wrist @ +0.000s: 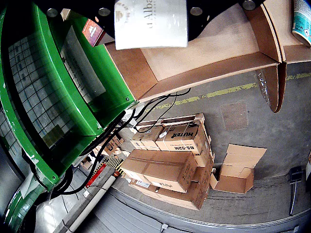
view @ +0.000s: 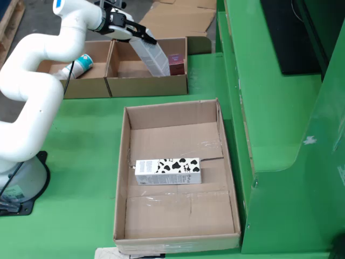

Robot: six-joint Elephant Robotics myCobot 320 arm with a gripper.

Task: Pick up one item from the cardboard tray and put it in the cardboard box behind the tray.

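We have two views. The fixed view looks down from high in front of the green table [view: 81, 135], taking in the large open cardboard tray [view: 226, 162] near the bottom, the two brown cardboard boxes [view: 145, 86] behind it, and the white jointed robot arm [view: 32, 86] at the left edge. It stands far enough back to frame the whole workspace.

The view that rides on the gripper sits very close to the white carton [wrist: 150, 22] filling its top edge. It faces out past the brown box wall [wrist: 204, 58] and green table edge [wrist: 92, 82] toward stacked cardboard shipping cartons [wrist: 170, 160] on the grey floor [wrist: 243, 121].

We see the carton, boxes and table in both views.
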